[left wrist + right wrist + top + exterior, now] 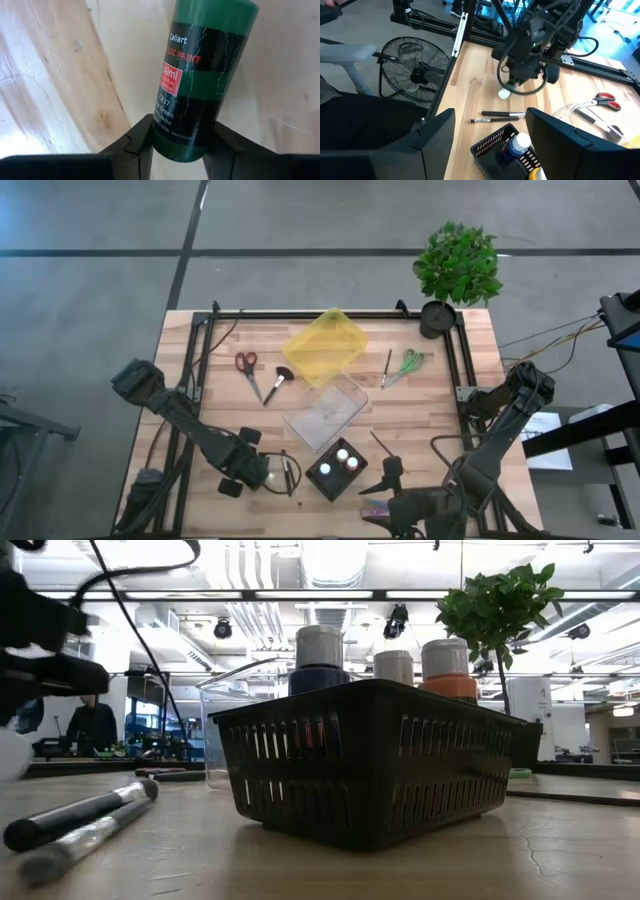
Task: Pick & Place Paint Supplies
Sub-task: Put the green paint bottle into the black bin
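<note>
My left gripper (255, 472) (177, 137) is shut on a green paint bottle (200, 75) near the table's near edge, left of a black basket (335, 472) (370, 765). The basket holds a dark blue bottle (320, 670), an orange bottle (447, 675) and another white cap (394, 666). Two dark brushes (288, 472) (80, 820) lie flat between my left gripper and the basket. Other brushes (278, 383) (386, 368) (385, 448) lie farther out. My right gripper (385, 502) (490, 130) is open, right of the basket and touching nothing. My left gripper pinches the green bottle between its two fingers (140, 137) at the rounded end (180, 142) of its labelled body. The bottle lies across the fingertips, its cap end toward the basket. A white cap (505, 93) shows below this gripper in the right wrist view.
A clear tub (325, 415) and a yellow lid (325, 345) sit mid-table beyond the basket. Red scissors (247, 372) lie to the far left, green scissors (410, 362) to the far right. A potted plant (455, 270) stands at the far right corner. A fan (422, 72) stands on the floor.
</note>
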You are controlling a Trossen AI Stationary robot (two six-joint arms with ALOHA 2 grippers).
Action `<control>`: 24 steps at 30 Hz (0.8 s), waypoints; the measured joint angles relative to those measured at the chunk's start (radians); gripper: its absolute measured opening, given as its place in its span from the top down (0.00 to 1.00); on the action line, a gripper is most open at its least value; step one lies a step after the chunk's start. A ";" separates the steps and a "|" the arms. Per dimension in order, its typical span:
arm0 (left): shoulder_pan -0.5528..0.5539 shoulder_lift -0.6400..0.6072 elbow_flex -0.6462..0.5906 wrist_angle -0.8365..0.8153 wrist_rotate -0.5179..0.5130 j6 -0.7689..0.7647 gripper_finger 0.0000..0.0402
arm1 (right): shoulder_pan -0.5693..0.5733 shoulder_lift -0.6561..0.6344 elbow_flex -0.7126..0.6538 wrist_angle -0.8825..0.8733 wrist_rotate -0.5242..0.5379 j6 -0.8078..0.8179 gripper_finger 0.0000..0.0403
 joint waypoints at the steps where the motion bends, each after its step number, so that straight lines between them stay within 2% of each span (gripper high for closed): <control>1: -0.001 -0.009 0.000 0.003 0.005 -0.001 0.68 | 0.000 0.000 -0.001 0.000 0.000 -0.004 0.39; 7: -0.001 -0.063 0.000 0.056 0.012 -0.003 0.63 | 0.000 0.001 -0.027 0.000 -0.002 -0.050 0.39; 16: -0.002 -0.185 0.000 0.184 -0.026 0.024 0.63 | -0.028 0.051 -0.068 0.022 -0.003 -0.124 0.39; 24: -0.001 -0.231 0.000 0.207 -0.075 0.054 0.63 | -0.116 0.127 -0.066 0.212 -0.028 -0.363 0.39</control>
